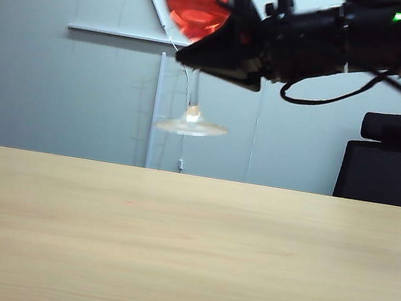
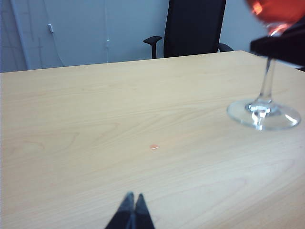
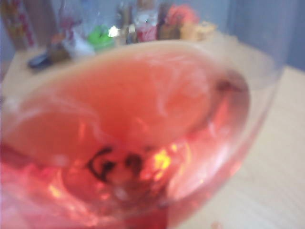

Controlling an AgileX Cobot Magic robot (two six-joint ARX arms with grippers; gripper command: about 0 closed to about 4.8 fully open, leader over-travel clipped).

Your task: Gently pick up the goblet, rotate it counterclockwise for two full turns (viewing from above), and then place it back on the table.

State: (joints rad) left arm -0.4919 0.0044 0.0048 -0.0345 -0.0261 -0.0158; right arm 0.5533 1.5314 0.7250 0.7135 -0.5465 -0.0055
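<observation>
Red liquid fills the lower part of the goblet's (image 1: 193, 50) bowl, and the glass hangs in the air well above the table (image 1: 184, 255), its round foot clear of the wood and slightly tilted. The right gripper (image 1: 200, 57) reaches in from the right of the exterior view and is closed on the thin stem just under the bowl, its dark fingers nearly together around it. In the right wrist view the goblet (image 3: 138, 138) fills almost everything, pink-red liquid seen through curved glass, blurred. In the left wrist view the goblet (image 2: 265, 102) shows stem and foot toward the table's (image 2: 119, 124) far right corner. The left gripper (image 2: 132, 212) sits low over the near part of the table, well apart from the glass, fingertips pressed together and holding nothing. A black office chair (image 1: 388, 169) stands behind the table's far edge.
</observation>
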